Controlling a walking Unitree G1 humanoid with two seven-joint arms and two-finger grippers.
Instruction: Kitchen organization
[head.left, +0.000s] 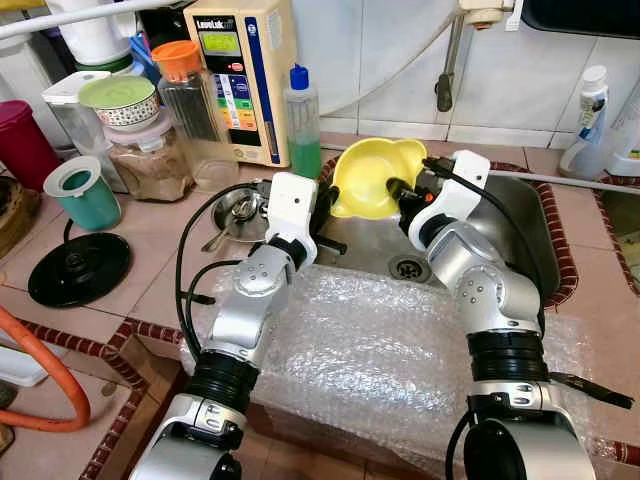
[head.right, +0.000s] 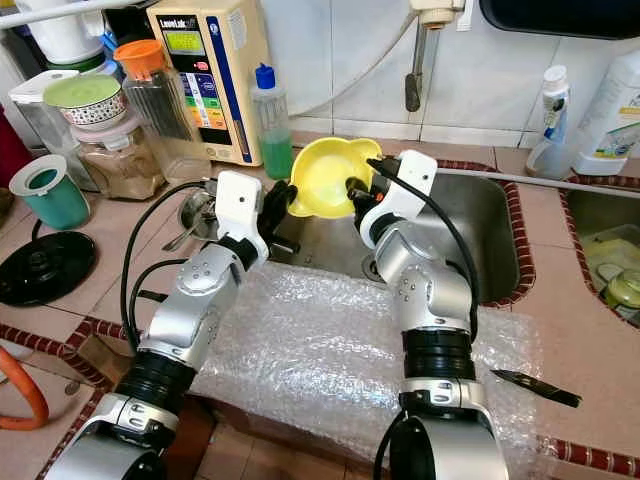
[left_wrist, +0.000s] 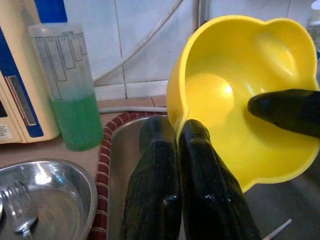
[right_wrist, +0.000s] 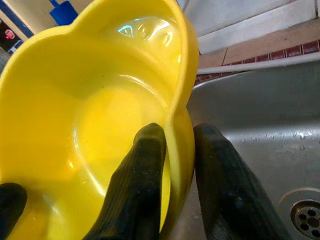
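Observation:
A yellow plastic bowl (head.left: 368, 172) is held tilted above the left end of the steel sink (head.left: 515, 235), its hollow facing me. My right gripper (right_wrist: 180, 132) is shut on its right rim, one finger inside the bowl and one outside. My left gripper (left_wrist: 176, 126) comes in from the other side. Its fingers (left_wrist: 150, 165) stand almost together, and the bowl's lower left rim runs in between their tips, so it is shut on the bowl too. A black fingertip (left_wrist: 282, 110) of the right gripper shows inside the bowl.
A steel bowl (head.left: 240, 215) with a fork sits on the counter left of the sink, beside a green soap bottle (head.left: 303, 125). Jars (head.left: 150, 150), a teal cup (head.left: 82, 195) and a black lid (head.left: 78, 268) crowd the left counter. Bubble wrap (head.left: 370, 360) covers the front edge.

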